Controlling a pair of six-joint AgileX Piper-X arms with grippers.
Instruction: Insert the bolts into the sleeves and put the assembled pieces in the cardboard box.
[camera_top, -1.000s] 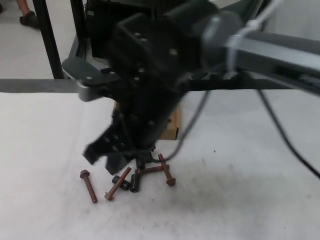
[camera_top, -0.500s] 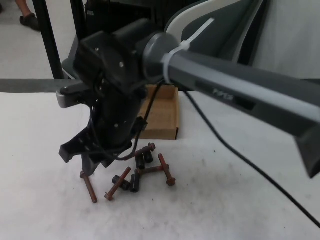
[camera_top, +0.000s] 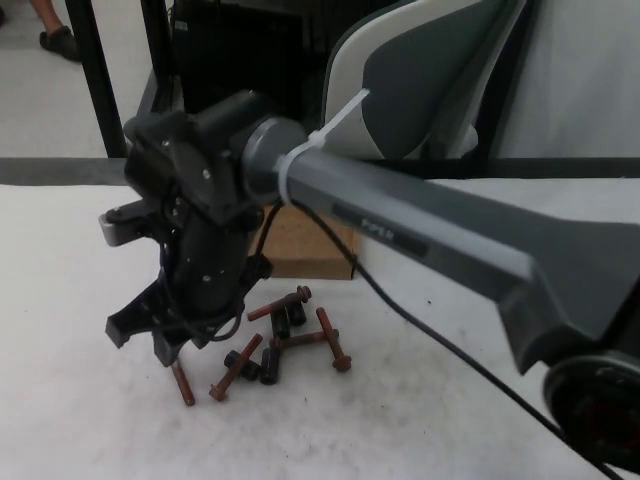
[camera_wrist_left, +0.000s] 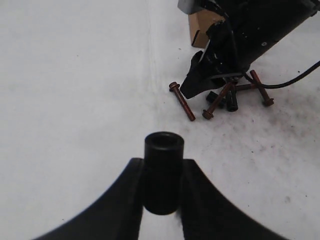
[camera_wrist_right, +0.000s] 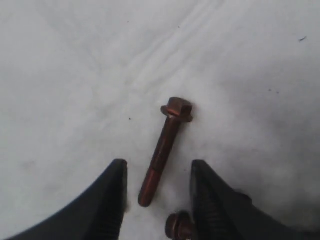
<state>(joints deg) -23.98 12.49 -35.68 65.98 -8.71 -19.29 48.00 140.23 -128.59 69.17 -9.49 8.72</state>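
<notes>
**A:** How far along is this?

**B:** Barely started imo. The left end effector is clamped on one sleeve, and the right end effector hangs open over a loose bolt. Nothing's assembled. The other bolts and sleeves sit in a pile beside the cardboard box.

**A:** Surroundings?

**B:** White, scuffed desk, with a grey chair behind.

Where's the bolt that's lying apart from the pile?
The lone bolt lies on the white bench, lined up between the right tool's open fingers, just left of the pile of bolts and sleeves.
</notes>
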